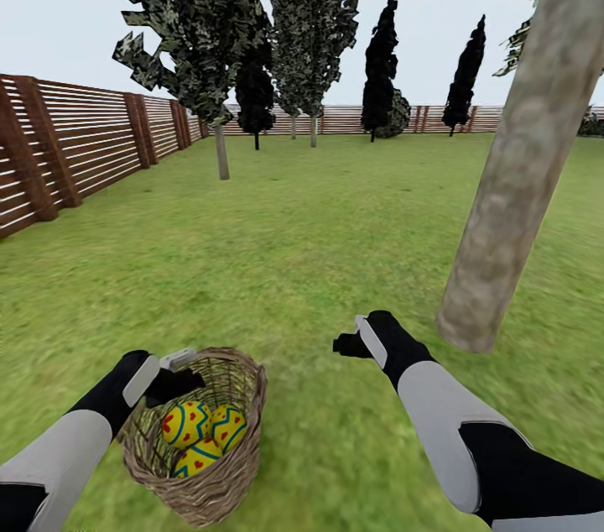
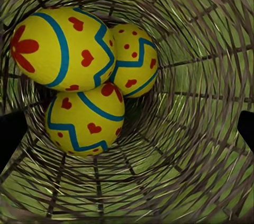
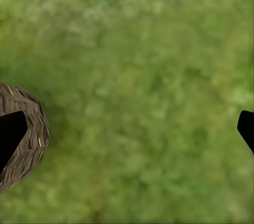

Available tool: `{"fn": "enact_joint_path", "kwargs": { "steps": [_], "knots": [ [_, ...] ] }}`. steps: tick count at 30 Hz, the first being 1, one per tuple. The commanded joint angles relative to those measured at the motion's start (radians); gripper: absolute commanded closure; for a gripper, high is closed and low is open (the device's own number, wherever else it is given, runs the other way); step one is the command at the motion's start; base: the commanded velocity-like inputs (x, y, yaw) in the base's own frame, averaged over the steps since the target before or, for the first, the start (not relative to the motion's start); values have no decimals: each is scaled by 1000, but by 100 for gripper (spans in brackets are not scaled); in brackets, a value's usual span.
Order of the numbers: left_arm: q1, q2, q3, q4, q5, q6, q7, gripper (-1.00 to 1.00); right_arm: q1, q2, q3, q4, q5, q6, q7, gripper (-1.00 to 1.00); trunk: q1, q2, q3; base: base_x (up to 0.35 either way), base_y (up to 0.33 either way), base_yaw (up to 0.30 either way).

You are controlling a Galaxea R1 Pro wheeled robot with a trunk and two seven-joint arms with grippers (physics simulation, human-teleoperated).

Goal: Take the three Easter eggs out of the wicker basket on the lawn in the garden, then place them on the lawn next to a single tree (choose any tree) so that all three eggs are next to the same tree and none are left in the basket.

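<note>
1. Landmark: a small round bowl-shaped basket of open-woven tan-brown wicker (image 1: pixel 201 465) with a thick braided rim, sitting on the mottled green grass lawn (image 1: pixel 319 263) close in front of the robot.
2. Inside the basket lie three bright yellow eggs (image 1: pixel 201 435) with blue zigzag bands and red marks, bunched together and touching one another.
3. Left wrist view, egg detail: one egg (image 2: pixel 61 49) carries a red flower mark at its end plus red hearts; a second (image 2: pixel 84 121) lies against it with hearts and a blue zigzag; the third (image 2: pixel 132 60), deeper in the basket, shows small red dots and hearts.
4. Grass shows green through the gaps of the basket's weave.
5. Left gripper (image 1: pixel 172 377), black with pale finger plates, hovers at the basket's rim on the side away from the robot, pointing down into the bowl. Jaws stand wide apart, dark fingertips at either edge of its wrist view, nothing between them; not touching the eggs.
6. Right gripper (image 1: pixel 356 339) hangs over bare lawn, to the right of the basket and well apart from it. Jaws spread wide, holding nothing.
7. Thick straight grey-brown trunk with mottled bark (image 1: pixel 520 154) rises from the lawn beyond the right gripper, further from the basket.
8. Brown horizontal-slat wooden fence (image 1: pixel 84 138) bounds the garden far beyond the basket; dark narrow cypress-like trees (image 1: pixel 382 62) stand before it.
</note>
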Motion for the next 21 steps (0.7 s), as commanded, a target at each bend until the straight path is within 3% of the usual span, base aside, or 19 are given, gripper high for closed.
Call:
{"fn": "enact_joint_path", "kwargs": {
  "steps": [1,21],
  "knots": [
    [0,1,-7,-1,11,4,8,-100,0,1,-6,-1,-9,3,-9,-100,0,0,-1,0,0,35],
    [-2,-18,-10,1,11,38,-40,-100,0,1,-6,-1,-9,3,-9,-100,0,0,-1,0,0,5]
  ]
}}
